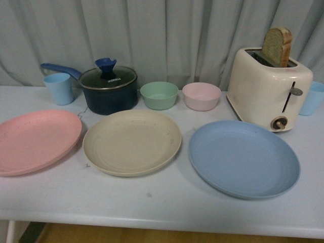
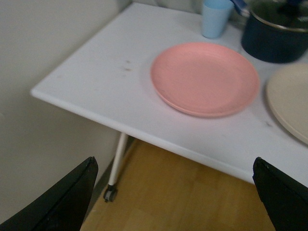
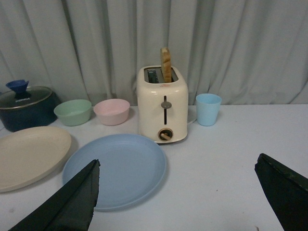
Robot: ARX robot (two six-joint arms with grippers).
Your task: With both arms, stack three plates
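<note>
Front view: pink plate (image 1: 35, 142) is lying lower left, beige plate (image 1: 131, 142) centre, blue plate (image 1: 243, 158) lower right, all sitting flat on the white table (image 1: 152, 207), unstacked. Left gripper (image 2: 174, 166) is hanging w/ jaws spread wide, empty, nr pink plate. Right gripper (image 3: 178, 163) is likewise spread, empty, nr blue plate.

pink plate (image 1: 35, 140) | beige plate (image 1: 131, 142) | blue plate (image 1: 244, 158) | cream toaster (image 1: 268, 88)
</note>
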